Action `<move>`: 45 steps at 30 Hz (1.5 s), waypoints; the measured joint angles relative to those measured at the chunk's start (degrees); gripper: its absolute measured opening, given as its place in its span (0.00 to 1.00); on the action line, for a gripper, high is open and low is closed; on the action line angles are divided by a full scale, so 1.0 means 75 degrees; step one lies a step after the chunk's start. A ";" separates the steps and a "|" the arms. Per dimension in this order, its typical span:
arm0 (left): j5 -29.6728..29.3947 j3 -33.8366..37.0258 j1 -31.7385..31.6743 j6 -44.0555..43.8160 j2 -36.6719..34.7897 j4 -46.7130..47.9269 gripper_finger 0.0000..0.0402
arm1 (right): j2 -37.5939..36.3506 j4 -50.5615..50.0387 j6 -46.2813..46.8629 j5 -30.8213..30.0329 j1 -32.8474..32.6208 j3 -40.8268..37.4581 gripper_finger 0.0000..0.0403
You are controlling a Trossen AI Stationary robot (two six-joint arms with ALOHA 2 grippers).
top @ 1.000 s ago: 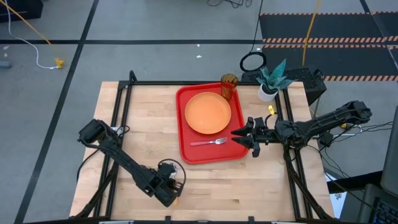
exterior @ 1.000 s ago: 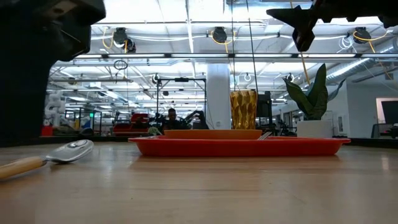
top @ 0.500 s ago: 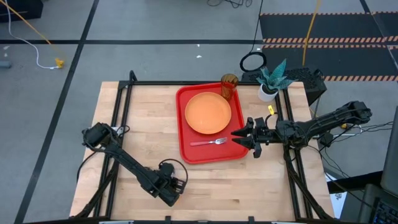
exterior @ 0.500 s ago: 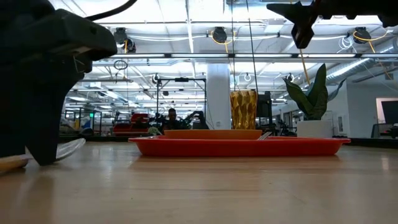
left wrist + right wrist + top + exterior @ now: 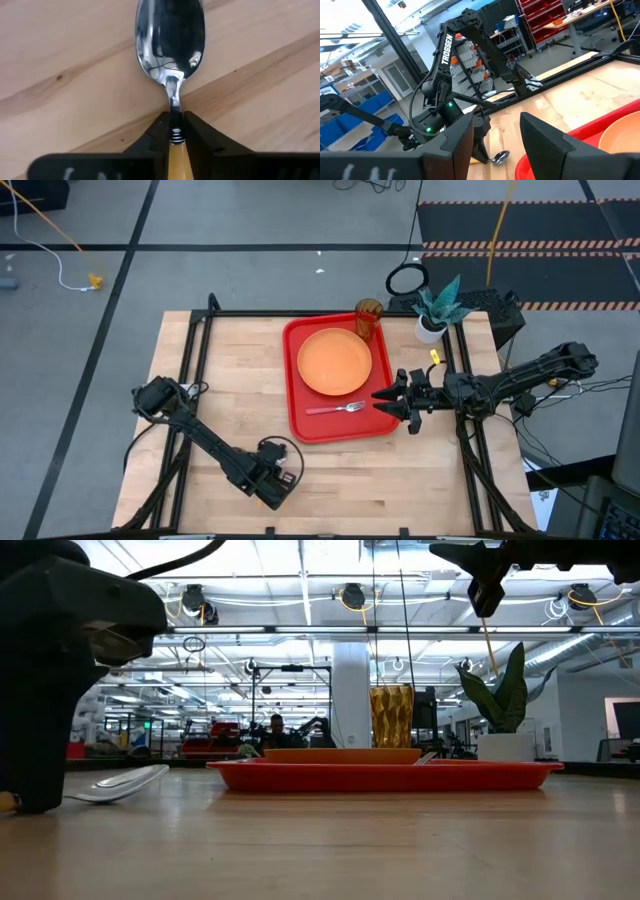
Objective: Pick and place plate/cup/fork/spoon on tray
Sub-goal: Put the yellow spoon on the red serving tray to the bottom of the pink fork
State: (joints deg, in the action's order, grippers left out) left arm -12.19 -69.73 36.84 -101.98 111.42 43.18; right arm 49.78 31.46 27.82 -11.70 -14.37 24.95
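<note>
The spoon (image 5: 170, 35), with a shiny bowl and an orange handle, lies near the table's near left edge; it also shows in the low view (image 5: 125, 783). My left gripper (image 5: 175, 131) stands over it, pointing down, and is shut on it; it also shows in the high view (image 5: 280, 480). The red tray (image 5: 296, 380) bears the orange plate (image 5: 334, 361) and the fork (image 5: 338, 409). The amber cup (image 5: 368, 318) stands at its far right corner. My right gripper (image 5: 388, 402) hovers open and empty above the tray's right rim. My left gripper pinches the spoon's neck (image 5: 174, 120), where the metal stem meets the orange handle, between its two fingertips. The fingers come from above and lie across the spoon. The bowl (image 5: 125, 783) points away from the gripper, low over the wood; whether it rests there I cannot tell.
A white pot with a teal plant (image 5: 434, 308) stands beyond the tray's far right corner. Black frame rails (image 5: 190, 370) run along the table's left, far and right sides. Bare wood (image 5: 400, 480) lies between the tray and the near edge.
My left gripper has come down from above onto the spoon. The spoon's bowl has shifted a little on the table. My right gripper has kept still.
</note>
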 joint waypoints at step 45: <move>-0.1170 0.0227 0.0247 0.2704 -0.0746 -0.0978 0.41 | 0.0000 -0.0638 0.0084 0.0189 0.0000 0.0003 0.39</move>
State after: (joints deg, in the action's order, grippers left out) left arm -20.96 -68.03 38.70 -81.70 105.82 35.84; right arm 49.78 26.68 28.45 -10.28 -14.37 24.97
